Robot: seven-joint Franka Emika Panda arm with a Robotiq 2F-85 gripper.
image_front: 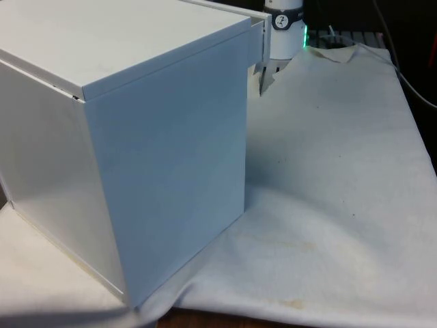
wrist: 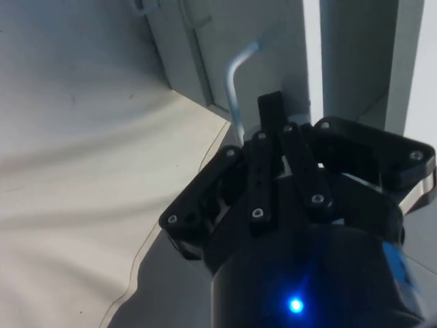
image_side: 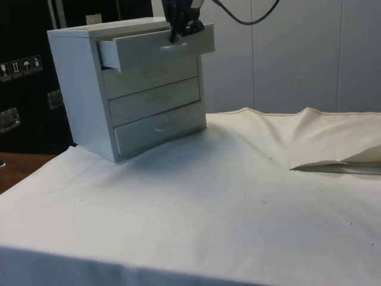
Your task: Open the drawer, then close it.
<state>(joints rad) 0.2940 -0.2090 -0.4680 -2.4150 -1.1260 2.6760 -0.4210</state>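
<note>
A white chest of drawers (image_front: pixel 164 171) stands on the cloth, its back and side turned to the front view. Seen from the side, the chest (image_side: pixel 77 89) has its top drawer (image_side: pixel 149 52) pulled partly out. My gripper (image_side: pixel 177 37) hangs at that drawer's front, over its handle (image_side: pixel 169 47). In the wrist view the thin curved handle (wrist: pixel 232 75) runs in under my gripper (wrist: pixel 273 130), whose black fingers (wrist: pixel 259 171) are pressed close together beside it. In the front view my base shows just past the drawer's front edge (image_front: pixel 258 41).
The three lower drawers (image_side: pixel 152 98) are shut. A raised fold of the white cloth (image_side: pixel 339 167) lies at the side view's right. The cloth's rumpled far edge (image_front: pixel 341 55) lies near the robot's base.
</note>
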